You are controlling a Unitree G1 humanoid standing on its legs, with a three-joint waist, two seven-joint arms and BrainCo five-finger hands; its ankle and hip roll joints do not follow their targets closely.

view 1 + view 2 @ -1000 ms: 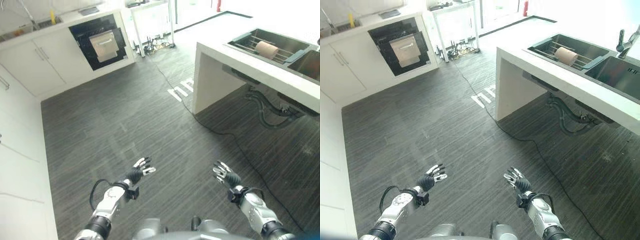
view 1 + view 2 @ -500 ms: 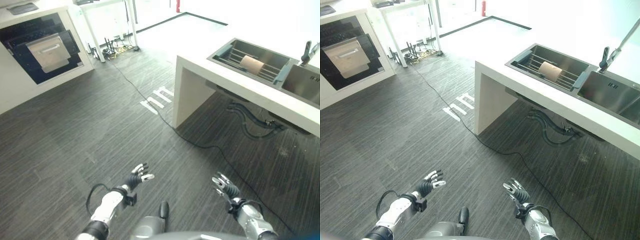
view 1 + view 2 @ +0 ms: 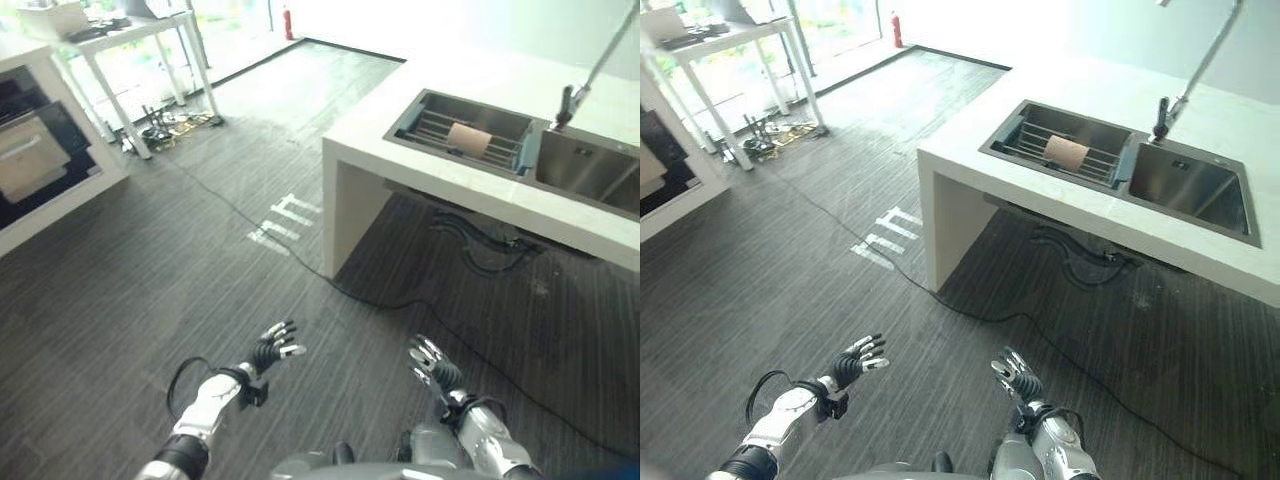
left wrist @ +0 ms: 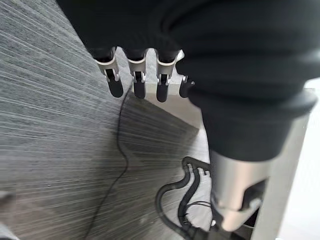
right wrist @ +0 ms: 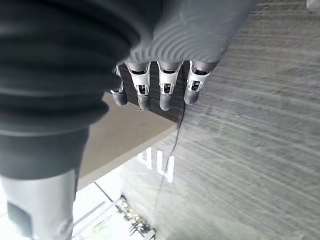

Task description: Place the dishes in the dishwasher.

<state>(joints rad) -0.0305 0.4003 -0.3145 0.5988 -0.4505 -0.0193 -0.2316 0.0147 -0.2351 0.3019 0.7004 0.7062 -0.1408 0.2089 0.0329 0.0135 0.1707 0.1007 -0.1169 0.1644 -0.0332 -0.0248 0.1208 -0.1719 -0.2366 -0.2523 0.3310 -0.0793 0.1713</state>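
Note:
A tan cup-like dish (image 3: pixel 468 139) lies on its side on the rack of a sink basin (image 3: pixel 433 115) set in the white counter (image 3: pixel 400 160), far ahead on the right. A second basin (image 3: pixel 1185 180) with a tall tap (image 3: pixel 1185 85) sits beside it. The dark opening of the dishwasher (image 3: pixel 25 160) with a pale pulled-out front shows at the far left. My left hand (image 3: pixel 268 352) and right hand (image 3: pixel 432 366) hang low over the dark floor, both open and holding nothing. In the wrist views the left hand's fingers (image 4: pixel 136 80) and right hand's fingers (image 5: pixel 165 90) are straight.
Dark wood-grain floor (image 3: pixel 150 290) lies between me and the counter. A black cable (image 3: pixel 350 295) runs across the floor past the counter's end. Pipes (image 3: pixel 480 255) hang under the sink. A white table (image 3: pixel 120 40) with cables below stands at the back left.
The camera has swung right: the sink counter sits nearer the middle and the dishwasher has slid to the left edge. Both hands stay open and low.

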